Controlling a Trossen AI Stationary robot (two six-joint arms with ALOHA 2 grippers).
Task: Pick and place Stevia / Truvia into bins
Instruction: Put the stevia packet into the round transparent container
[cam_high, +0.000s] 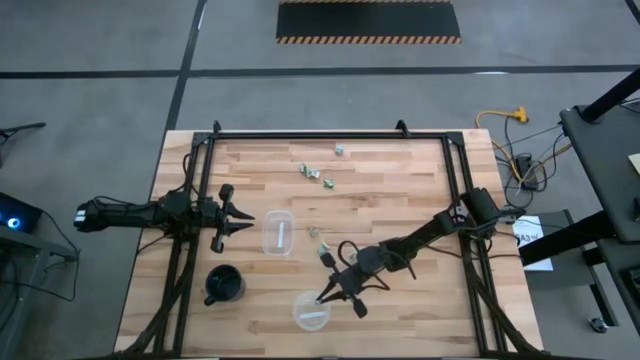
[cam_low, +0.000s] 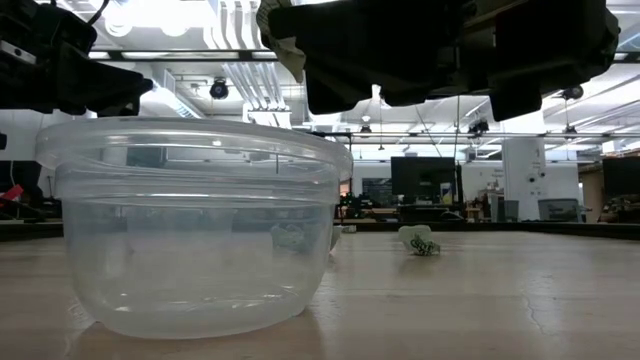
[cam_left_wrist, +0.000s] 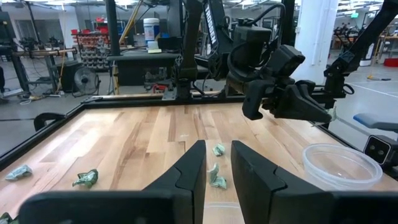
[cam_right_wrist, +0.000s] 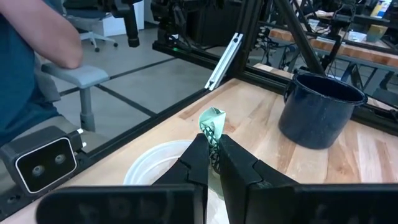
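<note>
My right gripper (cam_high: 326, 294) hovers at the far rim of the round clear bin (cam_high: 312, 311), shut on a crumpled pale green Stevia packet (cam_right_wrist: 212, 121). The squarish clear bin (cam_high: 279, 232) stands mid-table with no packet in it. Loose packets lie on the wood at the far middle (cam_high: 307, 168), (cam_high: 327, 182), (cam_high: 340, 150), and one sits beside the square bin (cam_high: 313, 231). My left gripper (cam_high: 238, 218) waits at the table's left, level, slightly open, with nothing between its fingers (cam_left_wrist: 193, 171). My right gripper pinches the packet's lower part (cam_right_wrist: 214, 139) between its two fingertips. The fingers come nearly level, slanting from the table's right toward its near left. The packet sticks out past the fingertips, lifted clear above the round bin's rim (cam_right_wrist: 152, 163).
A black mug (cam_high: 224, 285) stands near the front left, left of the round bin. A black frame (cam_high: 330, 135) runs round the table's edges. In the right wrist view, a person's sleeve (cam_right_wrist: 37, 56) shows beyond the table. Bare wood lies at the table's far left and near right.
</note>
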